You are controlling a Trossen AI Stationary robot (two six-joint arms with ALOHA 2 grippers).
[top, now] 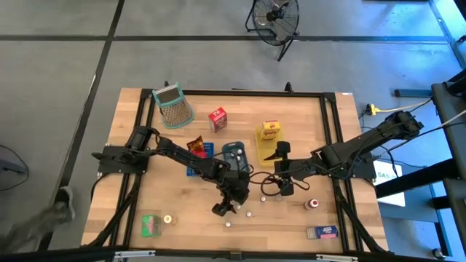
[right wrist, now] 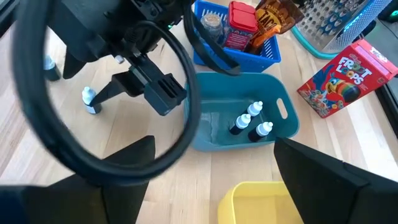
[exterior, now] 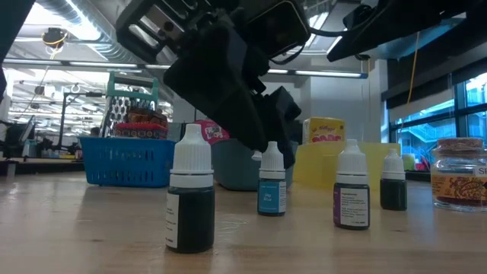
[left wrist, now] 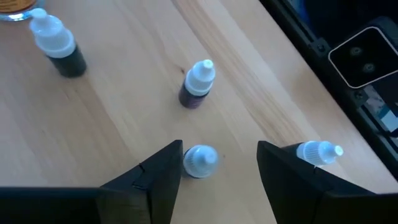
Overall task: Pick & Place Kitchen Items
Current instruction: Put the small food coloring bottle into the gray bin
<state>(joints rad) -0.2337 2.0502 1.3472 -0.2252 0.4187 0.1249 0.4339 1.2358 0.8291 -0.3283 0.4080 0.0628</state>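
1. Table [top: 145, 196]: pale wood with visible grain, smooth and matt.
2. Dropper bottles [exterior: 189, 199]: dark glossy bodies, white plastic caps.
3. Jar [exterior: 459, 173]: clear shiny glass.
4. Blue basket [right wrist: 261, 46]: glossy plastic.
5. Cereal box [right wrist: 339, 78]: printed cardboard.
6. Grater [top: 173, 106]: perforated metal.

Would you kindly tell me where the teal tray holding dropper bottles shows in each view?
High view: teal tray mid-table.
Low view: tray mid-picture, behind the arm.
Left wrist view: not in it.
Right wrist view: tray mid-picture.
Shared landmark: blue basket beside it.
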